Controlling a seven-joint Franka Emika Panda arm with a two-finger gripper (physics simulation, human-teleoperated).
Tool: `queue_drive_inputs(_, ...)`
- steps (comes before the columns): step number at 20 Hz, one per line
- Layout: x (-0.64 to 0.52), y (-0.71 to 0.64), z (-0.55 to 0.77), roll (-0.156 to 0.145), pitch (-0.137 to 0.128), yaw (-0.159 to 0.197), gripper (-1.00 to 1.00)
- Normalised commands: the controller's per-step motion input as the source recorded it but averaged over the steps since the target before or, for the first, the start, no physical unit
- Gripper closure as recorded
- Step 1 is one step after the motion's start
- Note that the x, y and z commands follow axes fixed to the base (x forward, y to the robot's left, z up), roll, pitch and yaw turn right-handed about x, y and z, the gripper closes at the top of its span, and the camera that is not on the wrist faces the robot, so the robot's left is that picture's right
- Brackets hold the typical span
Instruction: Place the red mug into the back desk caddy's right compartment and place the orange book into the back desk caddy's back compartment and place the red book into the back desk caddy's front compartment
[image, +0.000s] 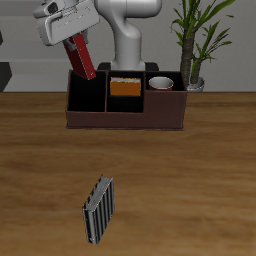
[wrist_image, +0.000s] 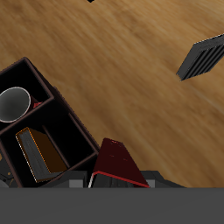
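Nearest the exterior camera, upright on the wooden table: a grey-and-black striped book, ribbed in look, standing alone near the front edge, well apart from everything else. Seen also in the wrist view as a dark slanted slab on the wood grain.

Farther back, the back desk caddy: long, low, dark maroon-brown, boxy, with three sections. Behind it, the pale robot arm and a potted green plant.

Held up above the caddy's low-fronted end, the gripper, clamped on the red book; book tilted, dark red cover, hanging over the caddy's rim. In the wrist view only a dark red wedge of the cover visible, just beside the caddy wall; fingertips visible on either side of the book there.

Inside the caddy, the orange book standing in the middle section; from the wrist view plain orange-brown cover and pale page edges shown more clearly.

In the right compartment, the red mug, round, upright; white inside well seen from the wrist.
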Motion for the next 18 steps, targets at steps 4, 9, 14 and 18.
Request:
queue_drive_inputs(4, 0.07, 0.11, 0.05, 0.028, -0.011, 0.105, 1.00)
queue_drive_inputs(9, 0.12, 0.12, 0.10, 0.033, -0.021, 0.180, 1.00)
queue_drive_inputs(14, 0.05, 0.06, -0.04, 0.003, 0.008, 0.168, 1.00)
queue_drive_inputs(18, 0.00, 0.05, 0.01, -0.044, 0.013, 0.103, 1.00)
